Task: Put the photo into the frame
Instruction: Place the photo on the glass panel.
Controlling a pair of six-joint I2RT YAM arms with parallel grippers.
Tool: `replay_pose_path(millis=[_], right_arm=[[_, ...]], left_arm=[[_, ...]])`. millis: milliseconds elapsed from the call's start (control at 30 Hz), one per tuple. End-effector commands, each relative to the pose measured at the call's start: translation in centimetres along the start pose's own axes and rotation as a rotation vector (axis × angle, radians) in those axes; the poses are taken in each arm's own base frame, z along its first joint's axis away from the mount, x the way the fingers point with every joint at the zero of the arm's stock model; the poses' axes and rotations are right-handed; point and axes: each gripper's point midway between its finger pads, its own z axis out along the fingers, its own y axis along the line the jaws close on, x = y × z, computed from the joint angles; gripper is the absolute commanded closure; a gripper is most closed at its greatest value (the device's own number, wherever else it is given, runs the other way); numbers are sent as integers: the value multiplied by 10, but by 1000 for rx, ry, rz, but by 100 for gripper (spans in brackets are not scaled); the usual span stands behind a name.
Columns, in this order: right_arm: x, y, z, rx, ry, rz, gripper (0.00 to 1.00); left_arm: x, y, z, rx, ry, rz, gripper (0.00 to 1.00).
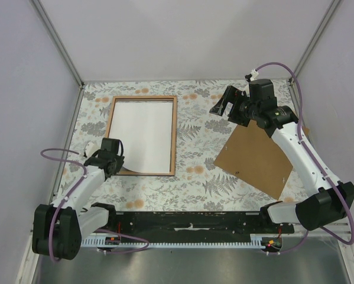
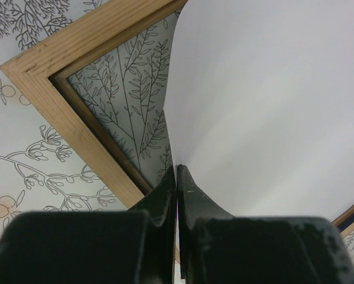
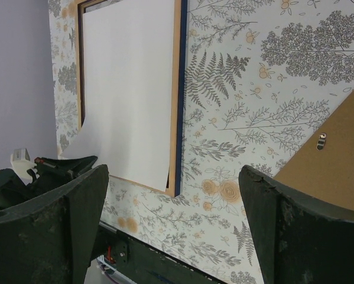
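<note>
The frame lies at the table's left, light wood face up, its outer edge dark blue in the right wrist view. The photo lies white back up inside it; its near left corner curls up off the frame. My left gripper is shut on that corner; in the left wrist view the photo rises from my closed fingers over the frame's corner. My right gripper is open and empty, raised at the far right; in its own view the photo lies beyond its fingers.
A flat brown backing board lies at the right, under my right arm, with a small metal hanger showing in the right wrist view. The table has a floral cloth. Grey walls close the left, back and right.
</note>
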Motion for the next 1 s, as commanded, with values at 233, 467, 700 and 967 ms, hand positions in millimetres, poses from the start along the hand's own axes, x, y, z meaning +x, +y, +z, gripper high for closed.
replay_pose_path(millis=[233, 467, 700, 967], right_arm=[[-6, 2, 4, -11, -25, -50, 2], [-5, 1, 3, -10, -24, -58, 2], [-3, 0, 4, -13, -15, -59, 2], [-5, 3, 2, -24, -20, -67, 2]], left_arm=[[-25, -43, 2, 61, -76, -18, 98], [-27, -50, 7, 57, -82, -1, 98], [-20, -44, 9, 37, -49, 40, 62], [-46, -33, -19, -16, -126, 111, 24]])
